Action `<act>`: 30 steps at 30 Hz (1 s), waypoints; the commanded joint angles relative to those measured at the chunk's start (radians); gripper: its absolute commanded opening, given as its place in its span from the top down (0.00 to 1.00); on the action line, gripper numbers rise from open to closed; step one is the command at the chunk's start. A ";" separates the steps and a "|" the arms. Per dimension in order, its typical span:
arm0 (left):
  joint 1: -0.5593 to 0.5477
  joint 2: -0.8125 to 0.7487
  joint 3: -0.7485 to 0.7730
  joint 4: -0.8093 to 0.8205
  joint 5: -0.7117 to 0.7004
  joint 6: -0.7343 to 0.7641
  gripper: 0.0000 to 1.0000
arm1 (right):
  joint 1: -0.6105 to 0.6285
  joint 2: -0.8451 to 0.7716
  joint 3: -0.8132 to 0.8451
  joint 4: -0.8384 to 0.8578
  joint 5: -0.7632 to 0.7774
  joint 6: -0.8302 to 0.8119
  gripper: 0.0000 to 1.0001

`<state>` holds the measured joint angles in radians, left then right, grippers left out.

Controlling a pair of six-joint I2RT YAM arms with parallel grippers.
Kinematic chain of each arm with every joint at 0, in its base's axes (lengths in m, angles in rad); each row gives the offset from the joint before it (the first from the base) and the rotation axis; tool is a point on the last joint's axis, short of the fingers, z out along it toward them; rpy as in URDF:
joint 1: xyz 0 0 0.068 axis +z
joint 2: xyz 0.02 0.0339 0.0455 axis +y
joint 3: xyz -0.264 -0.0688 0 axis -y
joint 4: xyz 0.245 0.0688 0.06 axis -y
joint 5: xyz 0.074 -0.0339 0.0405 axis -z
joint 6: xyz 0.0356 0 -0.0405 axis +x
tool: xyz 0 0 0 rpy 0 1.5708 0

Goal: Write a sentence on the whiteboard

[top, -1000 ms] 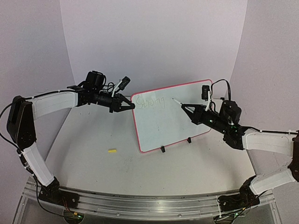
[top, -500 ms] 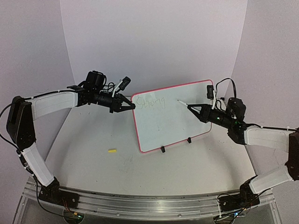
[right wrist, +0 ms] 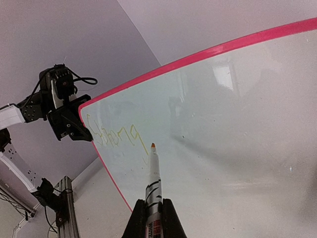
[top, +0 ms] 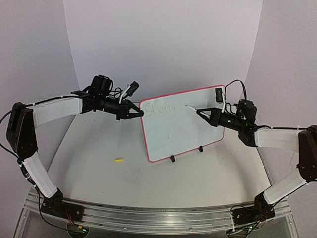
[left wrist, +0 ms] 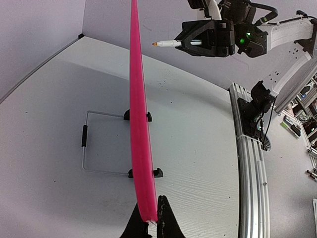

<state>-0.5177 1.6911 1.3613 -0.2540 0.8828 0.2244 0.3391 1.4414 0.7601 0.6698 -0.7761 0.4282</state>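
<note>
The whiteboard (top: 181, 134) stands tilted on black feet, with a pink-red rim (left wrist: 138, 124). On its upper left is the sentence (top: 161, 107) in faint yellow-green: one word, "Strong" (right wrist: 115, 134). My left gripper (top: 140, 113) is shut on the board's left rim, which shows edge-on between its fingers (left wrist: 151, 219). My right gripper (top: 202, 113) is shut on a white marker (right wrist: 154, 173). The orange tip (left wrist: 155, 43) points at the board just right of the word, a short gap off its face.
A small yellow cap (top: 118, 160) lies on the table to the left of the board. A wire stand (left wrist: 99, 144) props the board from behind. The aluminium base rail (top: 148, 215) runs along the near edge. A curved white backdrop rises behind the board.
The right wrist has swung right and upward, and the marker now lies flatter. Its tip stays close to the same spot right of the word. The left arm and the board have not moved.
</note>
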 commanded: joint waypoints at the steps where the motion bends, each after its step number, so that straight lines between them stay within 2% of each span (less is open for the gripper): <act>1: -0.025 0.001 0.016 -0.077 -0.051 0.059 1.00 | -0.021 0.007 0.030 0.068 0.026 0.010 1.00; 21: -0.028 0.012 0.020 -0.082 -0.054 0.064 1.00 | -0.031 0.098 0.101 0.100 0.019 0.026 1.00; 30: -0.030 0.013 0.021 -0.081 -0.052 0.064 1.00 | -0.031 0.101 0.043 0.100 -0.012 0.023 1.00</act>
<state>-0.5278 1.6897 1.3720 -0.2729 0.8677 0.2306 0.3126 1.5364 0.8222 0.7341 -0.7793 0.4496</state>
